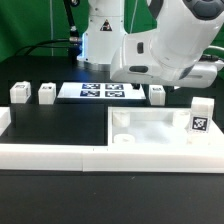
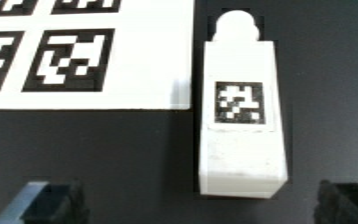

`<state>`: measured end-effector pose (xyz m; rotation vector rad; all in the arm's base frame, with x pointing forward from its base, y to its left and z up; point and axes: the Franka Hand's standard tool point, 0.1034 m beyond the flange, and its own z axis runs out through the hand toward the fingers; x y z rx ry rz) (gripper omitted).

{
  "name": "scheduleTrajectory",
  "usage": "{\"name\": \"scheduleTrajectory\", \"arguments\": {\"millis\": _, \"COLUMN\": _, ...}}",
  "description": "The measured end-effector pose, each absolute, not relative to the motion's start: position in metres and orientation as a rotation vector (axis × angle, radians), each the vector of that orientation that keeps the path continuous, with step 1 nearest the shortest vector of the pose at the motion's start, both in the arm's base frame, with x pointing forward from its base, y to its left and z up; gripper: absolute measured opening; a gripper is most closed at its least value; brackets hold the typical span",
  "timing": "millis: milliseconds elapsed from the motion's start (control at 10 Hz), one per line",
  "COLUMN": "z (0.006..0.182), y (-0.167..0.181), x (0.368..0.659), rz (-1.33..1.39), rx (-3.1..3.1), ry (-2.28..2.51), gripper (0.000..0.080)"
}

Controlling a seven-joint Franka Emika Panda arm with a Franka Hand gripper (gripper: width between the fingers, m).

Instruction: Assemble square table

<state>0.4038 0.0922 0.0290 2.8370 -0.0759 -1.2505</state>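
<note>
Beside the marker board (image 2: 149, 55), a leg (image 2: 242, 160) bears a black-and-white tag (image 2: 243, 103).

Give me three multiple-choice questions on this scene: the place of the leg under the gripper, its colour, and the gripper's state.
1. Where does the table leg under the gripper lie?
A) beside the marker board, on the black table
B) on top of that board
C) lifted off the table

2. What colour is that leg's body?
A) red
B) black
C) white

3. How is the gripper?
A) shut on the leg
B) open
C) shut on nothing

Key: 1 A, dark table shows between leg and board; 2 C, white with a black-and-white tag; 3 B, its fingers stand wide of the leg.
</note>
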Motion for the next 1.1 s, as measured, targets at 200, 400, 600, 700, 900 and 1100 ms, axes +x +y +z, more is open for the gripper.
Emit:
{"name": "scheduleTrajectory", "arguments": {"millis": 200, "z": 0.018, "y": 0.098, "x": 0.394, "rz": -1.331, "rx": 2.865, "ry": -0.171, "gripper": 0.0649}}
{"name": "scheduleTrajectory", "arguments": {"millis": 400, "z": 0.015, "y": 0.108, "x": 0.39, "rz": -1.352, "rx": 2.856, "ry": -0.214, "gripper": 0.0649}}
{"name": "scheduleTrajectory", "arguments": {"millis": 600, "z": 0.015, "y": 0.107, "x": 0.39, "rz": -1.353, "rx": 2.856, "ry": -0.219, "gripper": 0.0649}}
{"name": "scheduleTrajectory", "arguments": {"millis": 700, "z": 0.015, "y": 0.106, "x": 0.39, "rz": -1.353, "rx": 2.857, "ry": -0.223, "gripper": 0.0649}}
{"name": "scheduleTrajectory", "arguments": {"millis": 900, "z": 0.015, "y": 0.105, "x": 0.39, "rz": -1.354, "rx": 2.857, "ry": -0.226, "gripper": 0.0649}}
{"name": "scheduleTrajectory", "arguments": {"millis": 1100, "z": 0.013, "y": 0.103, "x": 0.385, "rz": -1.371, "rx": 2.851, "ry": -0.24, "gripper": 0.0649}}
